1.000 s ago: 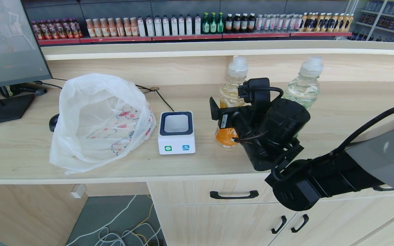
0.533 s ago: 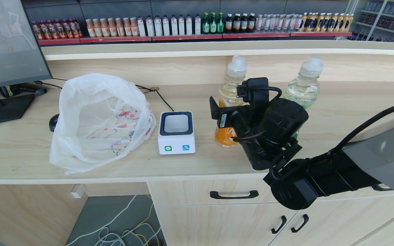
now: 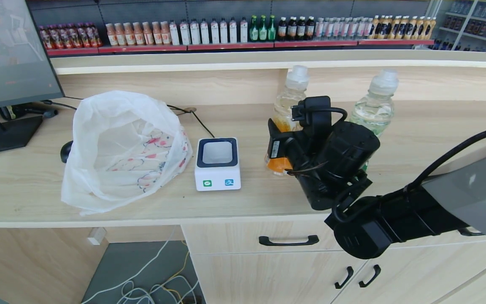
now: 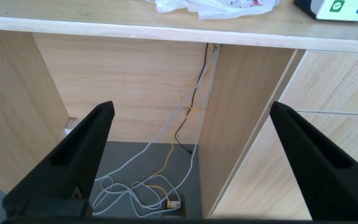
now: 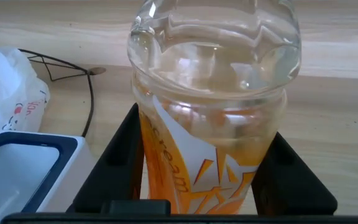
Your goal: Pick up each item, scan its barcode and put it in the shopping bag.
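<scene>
My right gripper [image 5: 207,167] is closed around the orange bottle [image 3: 288,99] at its label; smooth, liquid-heavy plastic, probably slippery, so mid-body seems right.

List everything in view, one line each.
orange drink bottle: 1, orange and clear, tilted in right hand.
clear bottle: 1, clear, upright on counter, to its right.
shopping bag: 1, white, open, counter's left part.
scanner: 1, white with dark top, between bag and orange drink bottle.
monitor: 1, black, far left.
shelf bottles: many, mixed colours, row behind counter.
right hand: 1, black, shut on orange drink bottle.
left hand: 1, black, open, below counter edge.
</scene>
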{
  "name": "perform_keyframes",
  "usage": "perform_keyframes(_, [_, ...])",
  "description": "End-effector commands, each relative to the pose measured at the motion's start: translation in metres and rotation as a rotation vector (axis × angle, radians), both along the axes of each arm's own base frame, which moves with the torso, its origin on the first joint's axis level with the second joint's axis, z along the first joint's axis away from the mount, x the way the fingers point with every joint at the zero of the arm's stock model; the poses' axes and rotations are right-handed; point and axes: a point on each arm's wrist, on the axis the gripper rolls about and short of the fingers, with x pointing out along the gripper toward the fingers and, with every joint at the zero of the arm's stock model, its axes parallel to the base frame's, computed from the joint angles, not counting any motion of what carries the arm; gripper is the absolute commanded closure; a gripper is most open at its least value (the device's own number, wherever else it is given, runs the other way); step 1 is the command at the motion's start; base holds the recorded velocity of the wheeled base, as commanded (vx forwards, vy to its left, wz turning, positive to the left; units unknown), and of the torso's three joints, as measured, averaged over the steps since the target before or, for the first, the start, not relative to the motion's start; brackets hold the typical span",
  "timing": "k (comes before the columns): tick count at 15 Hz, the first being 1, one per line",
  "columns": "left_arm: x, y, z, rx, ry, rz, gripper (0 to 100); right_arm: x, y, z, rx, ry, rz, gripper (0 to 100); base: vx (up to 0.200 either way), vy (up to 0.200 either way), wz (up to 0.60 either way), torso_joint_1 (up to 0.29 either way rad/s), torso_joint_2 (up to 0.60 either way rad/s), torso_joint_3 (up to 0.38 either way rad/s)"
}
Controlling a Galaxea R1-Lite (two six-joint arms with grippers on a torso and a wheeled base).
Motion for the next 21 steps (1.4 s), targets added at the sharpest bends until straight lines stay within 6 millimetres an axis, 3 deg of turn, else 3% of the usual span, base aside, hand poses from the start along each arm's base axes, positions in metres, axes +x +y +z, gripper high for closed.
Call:
perform_keyframes(1, [0.0,0.0,0.0,0.0,-0.001,0.001,0,-0.002,-0.001,0.004,0.007,-0.008,0.0,100,0.0,0.0,0.0,0.0,0.0,0.0])
perform_keyframes(7, [0.0,0.0,0.0,0.0,-0.001,0.001,0,-0.004,-0.002,0.007,0.004,-0.022,0.031,100,0.0,0.0,0.0,0.0,0.0,0.0])
perform_keyframes(12, [0.0,0.0,0.0,0.0,-0.001,0.001,0,-0.016,-0.01,0.027,0.031,-0.057,0.032,100,0.0,0.0,0.0,0.0,0.0,0.0])
perform_keyframes(17, [0.0,0.0,0.0,0.0,-0.001,-0.001,0,-0.044,-0.024,0.043,0.025,-0.075,0.073,100,0.0,0.0,0.0,0.0,0.0,0.0])
perform_keyframes(18, [0.0,0.0,0.0,0.0,-0.001,0.001,0,-0.059,-0.035,0.051,0.024,-0.095,0.102,100,0.0,0.0,0.0,0.0,0.0,0.0])
perform_keyframes(21, [0.0,0.0,0.0,0.0,-0.001,0.001,0,-0.095,-0.059,0.042,-0.012,-0.047,0.117,100,0.0,0.0,0.0,0.0,0.0,0.0])
